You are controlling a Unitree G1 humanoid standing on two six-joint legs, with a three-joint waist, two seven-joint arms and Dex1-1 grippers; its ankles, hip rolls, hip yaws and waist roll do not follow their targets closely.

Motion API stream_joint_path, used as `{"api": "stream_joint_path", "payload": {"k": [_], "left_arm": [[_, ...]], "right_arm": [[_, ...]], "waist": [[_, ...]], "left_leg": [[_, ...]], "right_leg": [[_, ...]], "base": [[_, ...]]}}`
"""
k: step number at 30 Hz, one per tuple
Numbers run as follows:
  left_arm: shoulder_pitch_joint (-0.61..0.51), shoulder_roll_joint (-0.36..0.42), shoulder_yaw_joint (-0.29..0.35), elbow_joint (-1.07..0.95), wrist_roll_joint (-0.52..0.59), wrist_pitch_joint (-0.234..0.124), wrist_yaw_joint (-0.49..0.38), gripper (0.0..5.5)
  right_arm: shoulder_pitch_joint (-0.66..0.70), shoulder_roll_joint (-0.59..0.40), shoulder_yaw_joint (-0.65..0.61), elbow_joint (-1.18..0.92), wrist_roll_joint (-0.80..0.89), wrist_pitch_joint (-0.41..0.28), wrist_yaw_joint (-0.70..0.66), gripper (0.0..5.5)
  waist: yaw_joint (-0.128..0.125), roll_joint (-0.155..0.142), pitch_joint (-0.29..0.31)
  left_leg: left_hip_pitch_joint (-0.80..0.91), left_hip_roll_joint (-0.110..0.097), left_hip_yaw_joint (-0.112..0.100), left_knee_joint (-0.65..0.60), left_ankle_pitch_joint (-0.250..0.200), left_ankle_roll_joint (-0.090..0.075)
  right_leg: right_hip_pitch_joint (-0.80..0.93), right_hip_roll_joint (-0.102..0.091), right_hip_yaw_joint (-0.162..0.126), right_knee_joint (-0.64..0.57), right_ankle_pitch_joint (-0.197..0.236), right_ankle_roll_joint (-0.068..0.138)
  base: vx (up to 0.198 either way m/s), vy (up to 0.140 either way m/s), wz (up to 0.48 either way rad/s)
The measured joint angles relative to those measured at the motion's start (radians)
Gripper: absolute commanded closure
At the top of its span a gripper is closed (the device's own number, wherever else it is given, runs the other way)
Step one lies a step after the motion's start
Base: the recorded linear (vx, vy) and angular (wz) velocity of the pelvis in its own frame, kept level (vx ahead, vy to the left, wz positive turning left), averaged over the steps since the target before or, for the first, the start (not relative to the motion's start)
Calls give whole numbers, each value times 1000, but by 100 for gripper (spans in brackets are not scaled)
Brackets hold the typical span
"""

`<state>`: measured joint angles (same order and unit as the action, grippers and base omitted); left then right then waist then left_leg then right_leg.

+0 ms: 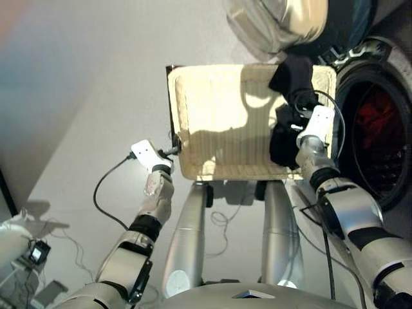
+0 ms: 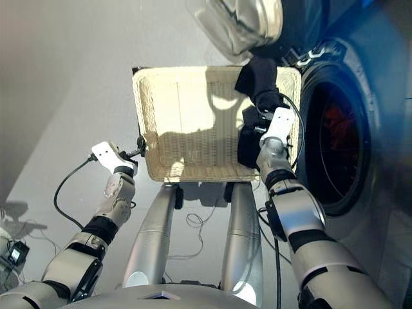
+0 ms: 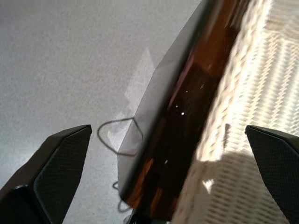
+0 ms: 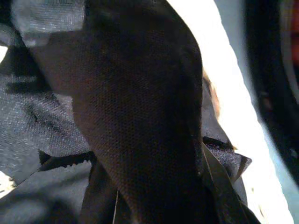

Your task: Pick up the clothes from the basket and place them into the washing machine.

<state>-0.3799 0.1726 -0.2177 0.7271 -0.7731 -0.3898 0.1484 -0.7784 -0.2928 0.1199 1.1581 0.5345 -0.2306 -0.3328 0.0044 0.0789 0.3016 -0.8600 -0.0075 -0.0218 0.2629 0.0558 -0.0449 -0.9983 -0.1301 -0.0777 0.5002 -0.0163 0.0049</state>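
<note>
The cream wicker basket stands in front of me, its bottom mostly bare. A black garment is bunched at its right end and fills the right wrist view. My right gripper is buried in that cloth and shut on it, and the cloth hides its fingers. My left gripper is open at the basket's left rim, one finger on either side of the rim, holding nothing. At the right, the washing machine has its drum open, with an orange-red garment inside.
The washer's open glass door hangs over the basket's far right corner. A dark brown stand edge runs under the basket's left side. Cables trail on the grey floor, and white equipment sits at the lower left.
</note>
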Motion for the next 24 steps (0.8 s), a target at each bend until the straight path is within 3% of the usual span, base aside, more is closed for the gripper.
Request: {"api": "stream_joint_path", "payload": {"k": [4, 9, 13, 16, 18, 21, 24], "left_arm": [[20, -15, 18, -1, 0, -6, 21, 0], [31, -14, 29, 5, 3, -22, 32, 0], [53, -9, 27, 5, 2, -22, 34, 0], [79, 9, 16, -1, 2, -20, 17, 0], [103, 22, 2, -19, 2, -18, 8, 0], [124, 30, -8, -37, 11, -16, 0, 0], [107, 31, -11, -56, 30, -19, 1, 0]], "right_arm": [[67, 5, -42, -103, -21, -20, -73, 550], [62, -22, -195, -121, -15, -66, -165, 550], [5, -103, -287, -51, 92, -95, -201, 550], [-47, -231, -297, 49, 197, -110, -204, 550], [-67, -257, -313, 57, 241, -123, -213, 550], [-23, -289, -341, -160, 120, -137, -362, 550], [-24, -348, -357, -148, -47, -149, -503, 550]], "waist": [[-32, 0, -3], [-47, -1, -12], [-43, -1, -12], [-31, 5, -16], [-25, 20, -25], [-18, 31, -23], [-7, 48, -18]], "left_leg": [[84, 0, 19, -76, 22, 5], [121, -3, 31, -103, 24, 11], [120, -6, 52, -106, 23, 19], [109, -13, 59, -106, 22, 26], [78, -21, 66, -105, 26, 36], [32, -36, 104, -98, 24, 53], [1, -48, 105, -74, 19, 65]], "right_leg": [[68, 2, 6, -55, 19, 6], [99, 10, 25, -89, 28, 18], [96, 11, 40, -105, 39, 26], [86, 3, 53, -113, 45, 34], [56, 0, 57, -118, 53, 42], [-1, -9, 98, -120, 71, 60], [-21, -21, 102, -113, 73, 70]], "base": [[0, 0, 0], [-2, 11, -16], [-2, 31, -56], [-7, 76, -22], [-10, 87, 1], [-6, 35, -97], [0, 0, 0]]}}
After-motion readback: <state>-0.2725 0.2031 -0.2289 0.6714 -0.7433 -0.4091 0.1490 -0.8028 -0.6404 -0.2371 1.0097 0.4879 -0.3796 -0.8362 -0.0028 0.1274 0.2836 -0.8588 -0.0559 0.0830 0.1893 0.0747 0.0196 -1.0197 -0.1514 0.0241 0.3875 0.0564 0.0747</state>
